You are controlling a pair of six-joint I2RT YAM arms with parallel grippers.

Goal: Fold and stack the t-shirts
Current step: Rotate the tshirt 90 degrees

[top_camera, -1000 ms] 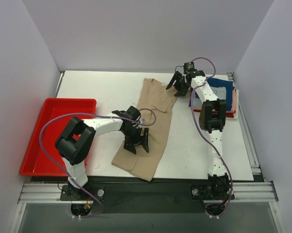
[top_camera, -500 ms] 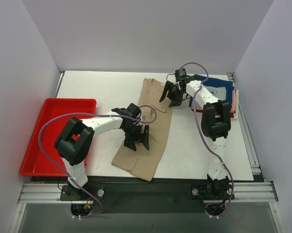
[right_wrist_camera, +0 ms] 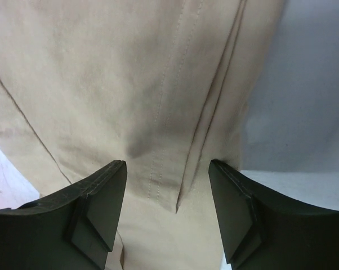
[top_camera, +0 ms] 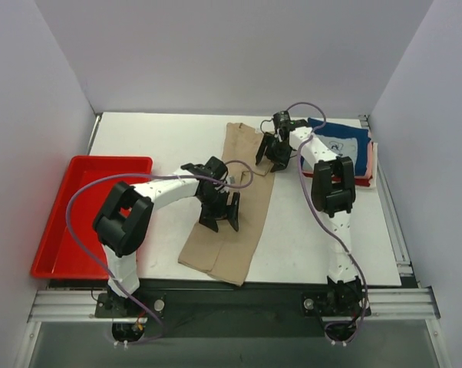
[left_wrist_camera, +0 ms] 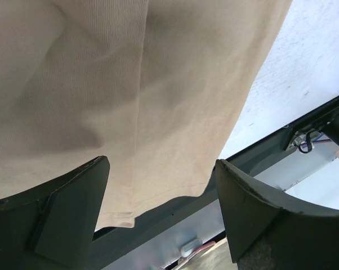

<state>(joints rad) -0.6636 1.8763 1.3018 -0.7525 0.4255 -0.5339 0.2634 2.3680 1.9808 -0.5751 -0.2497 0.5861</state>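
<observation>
Now, surface [top_camera: 139,146]: white, closed in by grey walls on three sides. It carries a tray at the left, one shirt in the middle and a stack of shirts at the far right.
Tan t-shirt [top_camera: 225,253]: folded lengthwise into a long strip and lying flat on the surface. It runs from the far middle towards the near edge, slanting a little to the left as it nears. A long fold line shows in the left wrist view, and stitched seams show in the right wrist view.
Red tray [top_camera: 51,222]: sits at the left edge of the surface, well apart from the tan t-shirt. Its red floor is in view, and the left arm's elbow and purple cable [top_camera: 74,207] cross above its right side.
Shirt stack: lies in the far right corner.
Navy t-shirt [top_camera: 346,142]: folded, with a white print, on top of the stack.
Pink t-shirt [top_camera: 374,165]: only an edge shows, along the stack's right side.
Red t-shirt [top_camera: 363,181]: only a strip shows, at the stack's near side. How the two lower shirts are folded cannot be told.
Left fingers [top_camera: 219,216]: spread apart and holding nothing, over the middle of the tan t-shirt. Whether the tips touch the cloth cannot be told.
Right fingers [top_camera: 268,152]: parted and holding nothing, at the far right part of the tan t-shirt, either side of a seam, near the stack's left edge.
</observation>
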